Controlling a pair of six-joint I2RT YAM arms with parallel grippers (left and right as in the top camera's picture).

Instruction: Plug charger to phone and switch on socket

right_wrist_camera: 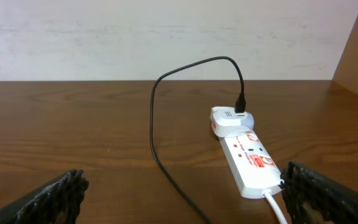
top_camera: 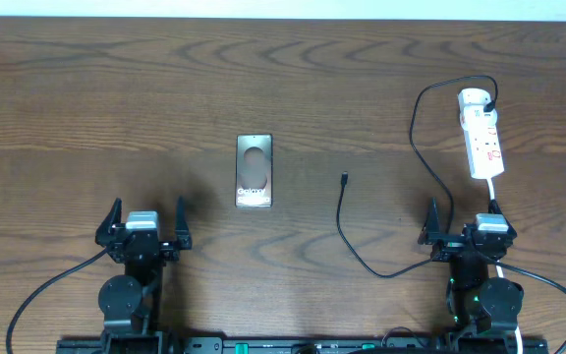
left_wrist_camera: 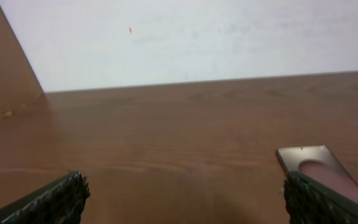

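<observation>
The phone (top_camera: 254, 170) lies flat mid-table, its lettering showing; in the left wrist view its far end (left_wrist_camera: 316, 163) peeks past my right finger. The charger cable (top_camera: 347, 228) runs from its loose connector tip (top_camera: 344, 178) around to a white adapter (top_camera: 473, 98) plugged into the socket (top_camera: 483, 144), a white power strip with red markings (right_wrist_camera: 247, 160) at the right. The cable (right_wrist_camera: 166, 165) loops over the table before it. My left gripper (top_camera: 147, 222) stands open near the front edge, left of the phone. My right gripper (top_camera: 465, 222) stands open just in front of the strip. Neither holds anything.
The strip's white cord (right_wrist_camera: 277, 208) trails toward my right gripper. A pale wall (left_wrist_camera: 197, 37) rises beyond the table's far edge. Bare wooden tabletop (top_camera: 116, 118) lies to the left and behind the phone.
</observation>
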